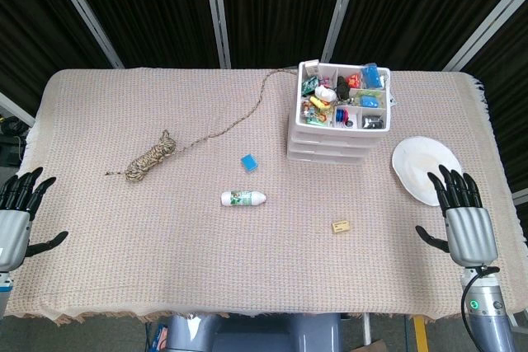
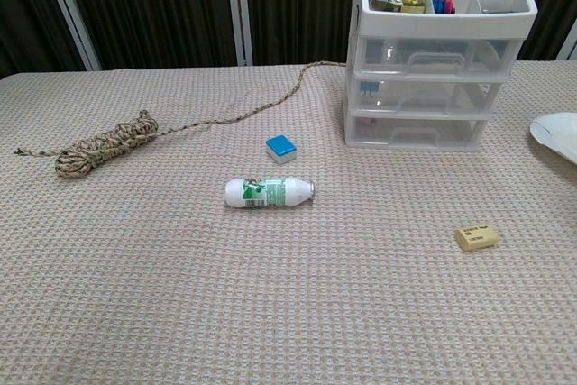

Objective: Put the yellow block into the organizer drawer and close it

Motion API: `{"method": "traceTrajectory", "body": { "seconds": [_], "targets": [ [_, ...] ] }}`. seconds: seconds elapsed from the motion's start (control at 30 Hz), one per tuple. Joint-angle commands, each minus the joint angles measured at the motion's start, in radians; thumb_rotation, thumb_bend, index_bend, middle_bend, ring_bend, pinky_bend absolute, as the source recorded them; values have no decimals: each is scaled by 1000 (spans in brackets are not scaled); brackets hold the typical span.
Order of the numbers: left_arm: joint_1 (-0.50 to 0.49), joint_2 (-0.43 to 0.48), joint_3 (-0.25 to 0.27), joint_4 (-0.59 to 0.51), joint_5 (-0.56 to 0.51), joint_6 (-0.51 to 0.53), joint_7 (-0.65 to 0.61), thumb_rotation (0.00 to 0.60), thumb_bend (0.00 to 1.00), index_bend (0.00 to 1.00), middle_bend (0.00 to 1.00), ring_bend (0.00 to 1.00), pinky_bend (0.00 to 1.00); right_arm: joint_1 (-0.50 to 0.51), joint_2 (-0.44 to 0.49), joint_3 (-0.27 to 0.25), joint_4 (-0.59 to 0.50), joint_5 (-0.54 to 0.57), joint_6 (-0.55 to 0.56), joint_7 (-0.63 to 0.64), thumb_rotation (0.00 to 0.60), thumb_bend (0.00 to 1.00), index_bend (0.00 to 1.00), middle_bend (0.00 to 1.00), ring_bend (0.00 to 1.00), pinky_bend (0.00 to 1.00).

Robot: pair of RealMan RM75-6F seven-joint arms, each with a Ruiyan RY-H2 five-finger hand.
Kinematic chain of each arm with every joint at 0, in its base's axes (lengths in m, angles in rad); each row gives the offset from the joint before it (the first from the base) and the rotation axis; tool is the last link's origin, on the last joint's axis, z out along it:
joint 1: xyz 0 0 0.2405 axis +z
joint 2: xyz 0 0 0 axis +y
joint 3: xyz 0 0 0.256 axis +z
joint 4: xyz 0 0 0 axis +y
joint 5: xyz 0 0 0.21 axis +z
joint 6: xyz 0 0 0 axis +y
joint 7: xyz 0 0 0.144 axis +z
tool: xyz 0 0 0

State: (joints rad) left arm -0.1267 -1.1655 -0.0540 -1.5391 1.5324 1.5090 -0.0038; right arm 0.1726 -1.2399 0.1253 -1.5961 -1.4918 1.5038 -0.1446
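The yellow block lies loose on the table in the head view, in front of the organizer and well apart from it, so nothing of the task looks done yet: the drawers all appear pushed in, one must be pulled out, the block carried over, and the drawer shut. The left hand hovers at the near left edge, its fingers apart and holding nothing; the right hand sits at the near right, fingers likewise spread and empty, closer to the block than the left. A white plate lies just beyond it.

From the chest view neither hand shows. The yellow block rests flat on the cloth, and the organizer stands behind it, its handles facing the robot. A white bottle lies on its side mid-table, a blue block just behind it, and a coiled rope trails toward the organizer.

The table wears a woven beige cloth; dark curtains with pale metal rails close off the back.
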Motion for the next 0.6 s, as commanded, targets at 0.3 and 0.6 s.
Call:
{"method": "traceTrajectory", "body": {
  "seconds": [0.3,0.6],
  "targets": [
    [1,0,0,-1,-1,1,1,600,158,110,0,0,0,-1,1,0,-2,-3,0,0,600,79,80,0,0,0],
    [-1,1,-1,0,-4,-5,-3,600,159,110,0,0,0,2,-2,2,-1,-3,-2,-3,600,79,80,0,0,0]
  ]
}}
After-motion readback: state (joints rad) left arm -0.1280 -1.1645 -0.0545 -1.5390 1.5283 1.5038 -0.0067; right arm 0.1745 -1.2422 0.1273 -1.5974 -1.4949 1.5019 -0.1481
